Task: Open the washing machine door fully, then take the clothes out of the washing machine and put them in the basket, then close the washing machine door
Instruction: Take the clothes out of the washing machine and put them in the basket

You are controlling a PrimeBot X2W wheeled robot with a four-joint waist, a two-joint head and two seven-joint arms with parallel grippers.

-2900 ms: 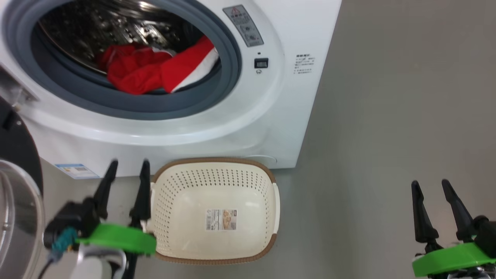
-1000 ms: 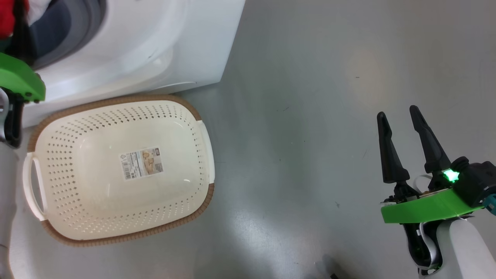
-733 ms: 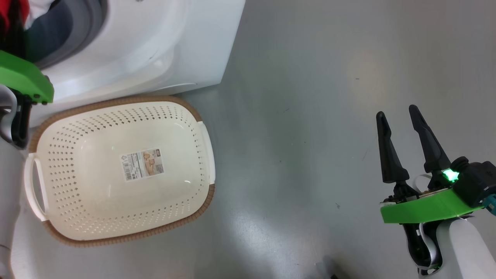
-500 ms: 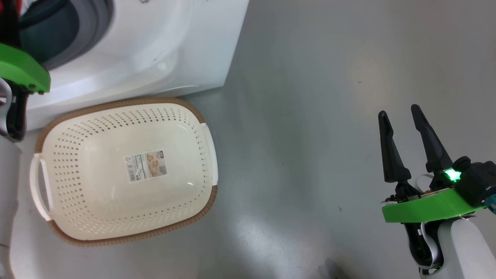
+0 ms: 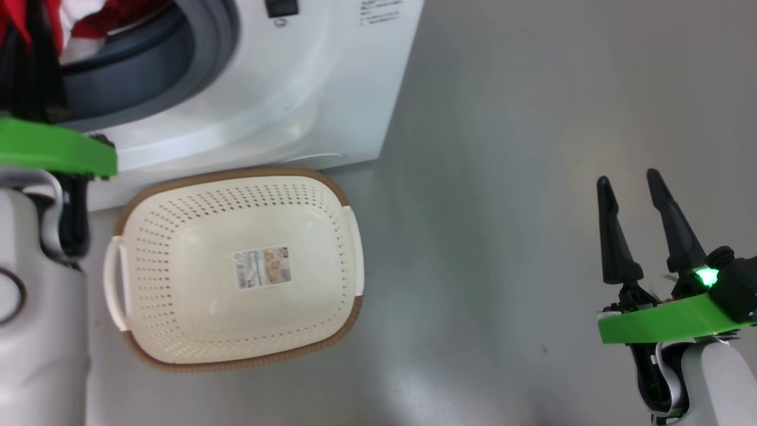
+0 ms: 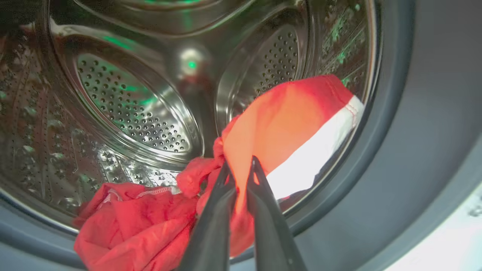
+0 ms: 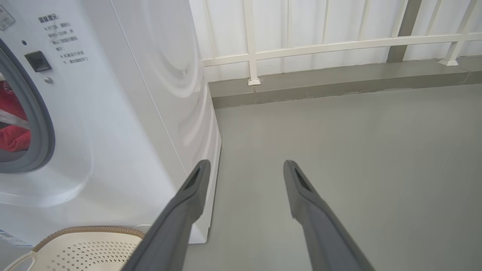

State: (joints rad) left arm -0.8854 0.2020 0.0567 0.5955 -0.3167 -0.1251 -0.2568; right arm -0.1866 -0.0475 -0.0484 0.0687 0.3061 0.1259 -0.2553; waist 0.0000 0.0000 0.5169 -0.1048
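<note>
The washing machine [image 5: 284, 89] stands open at the upper left, and its door is out of view. My left arm, with its green ring [image 5: 53, 155], reaches into the opening. In the left wrist view my left gripper [image 6: 241, 163] is shut on a fold of the clothes [image 6: 286, 116], red fabric with a white panel. The fabric drapes from the fingertips over the steel drum [image 6: 131, 105], and more red cloth [image 6: 131, 222] lies at the drum's front. The cream basket [image 5: 236, 177] sits empty on the floor before the machine. My right gripper [image 5: 639, 183] hangs open and empty far to the right.
Grey floor [image 5: 502, 177] stretches between the basket and my right arm. In the right wrist view, the machine's white side [image 7: 169, 94] is close on the left, the basket rim [image 7: 86, 229] is at the bottom left, and a white railing [image 7: 301, 49] on a low kerb runs behind.
The head camera has shifted, so the machine and basket sit at a different place in its view. My left gripper has shut on the red fabric. The right gripper holds its pose.
</note>
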